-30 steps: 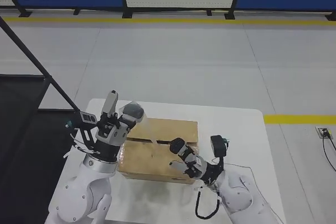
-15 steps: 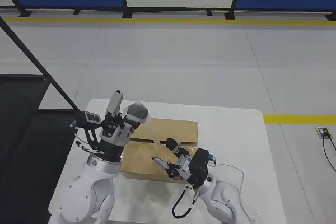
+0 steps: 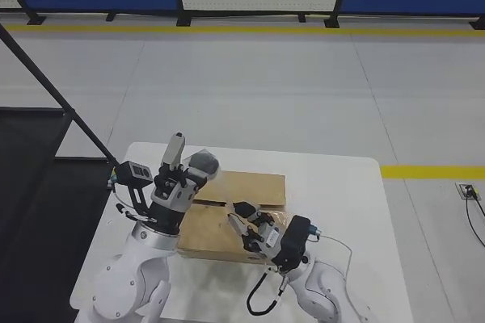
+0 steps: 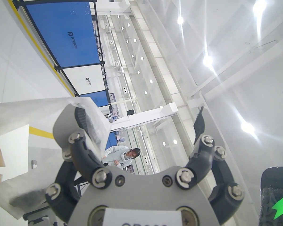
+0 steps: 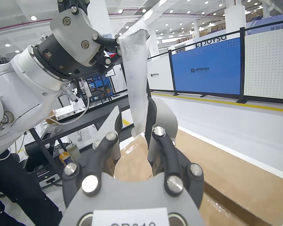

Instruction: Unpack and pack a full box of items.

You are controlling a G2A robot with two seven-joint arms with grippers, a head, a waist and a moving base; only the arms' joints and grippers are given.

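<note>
Translucent strip (image 5: 136,83), perhaps tape, on left gripper (image 4: 140,116), cardboard box (image 3: 244,187)

One cardboard box (image 3: 255,190) sits on one white table (image 3: 347,226). One translucent strip (image 5: 136,78) hangs above the box. There are two end effectors: one left end effector (image 4: 136,118) and one right end effector (image 5: 134,116).
</note>
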